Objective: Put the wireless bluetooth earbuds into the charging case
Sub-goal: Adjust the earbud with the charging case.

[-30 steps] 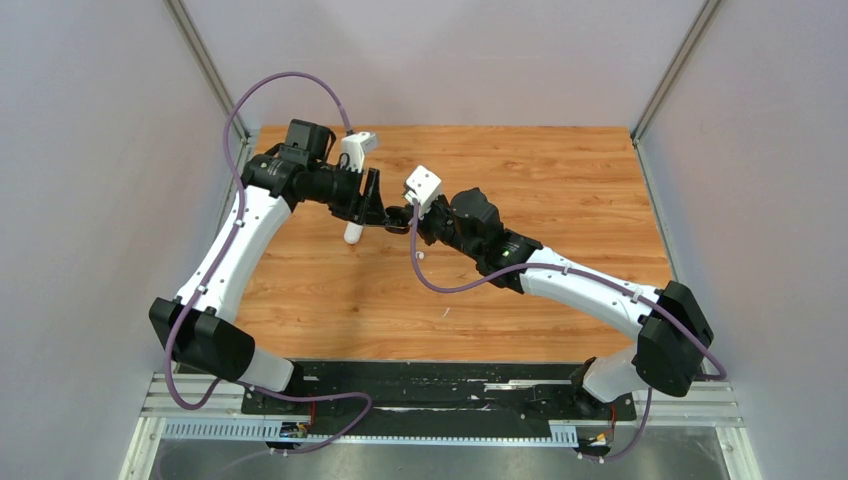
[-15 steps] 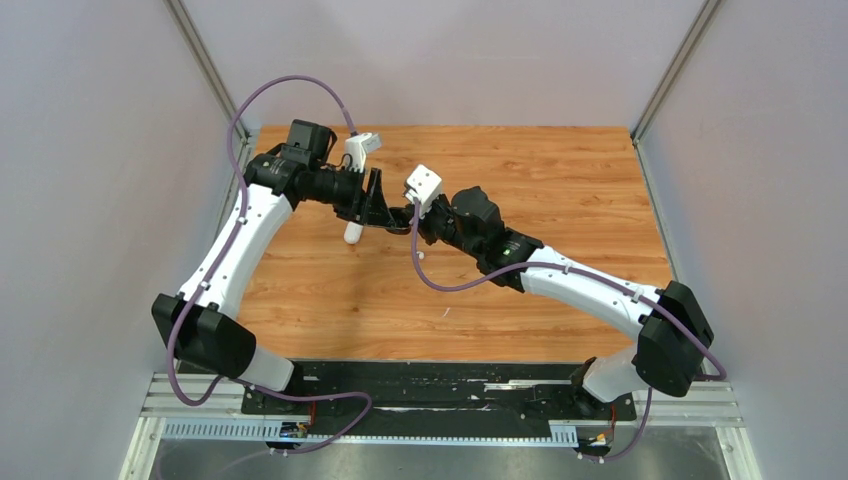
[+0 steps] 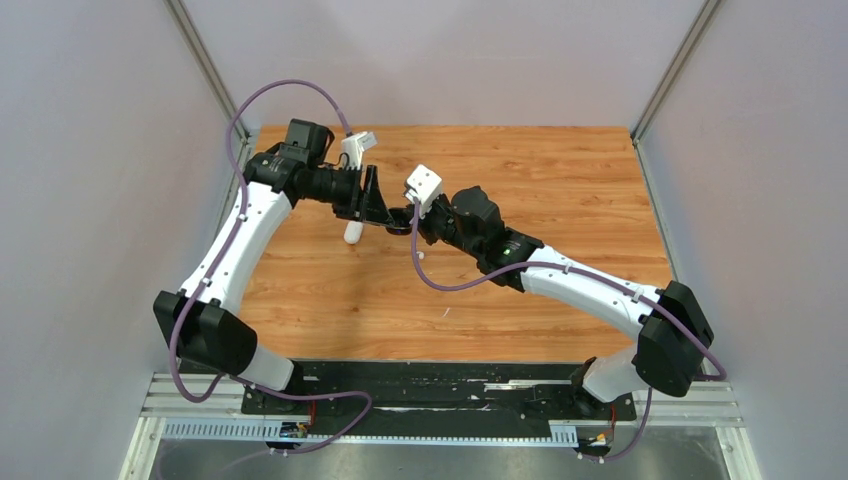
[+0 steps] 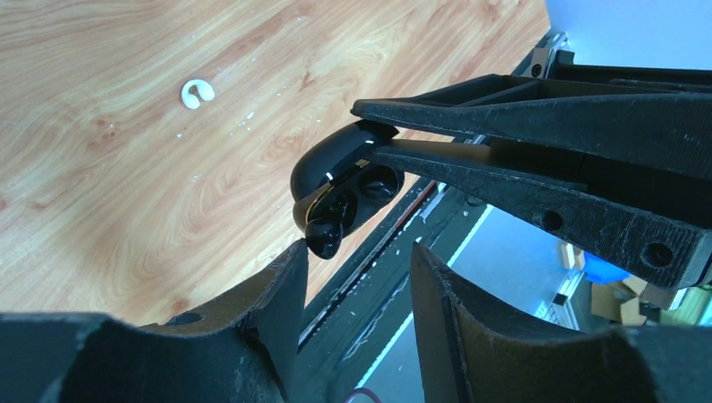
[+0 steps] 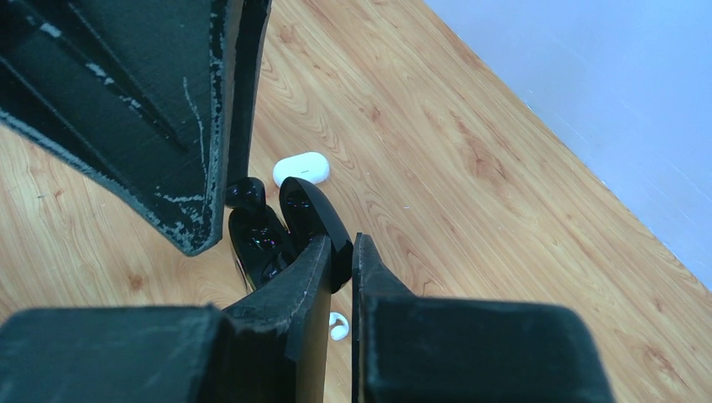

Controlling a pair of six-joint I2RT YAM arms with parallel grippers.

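The black earbud [image 4: 323,238] sits proud of its well in the case [image 4: 332,159] — a sideways nudge from the left hand [image 4: 357,252] could flick it onto the counter [image 4: 126,168], or twist the case out of its thin grip. Left hand: fingers apart, empty, one tip just beside the bud. Right hand [image 5: 342,243]: pinching the case's edge, above the counter.

bright, even, diffuse light; only soft, faint shadows on the wooden table [image 3: 560,200]. wrist views go soft up close, with washed-out pale blue backgrounds.
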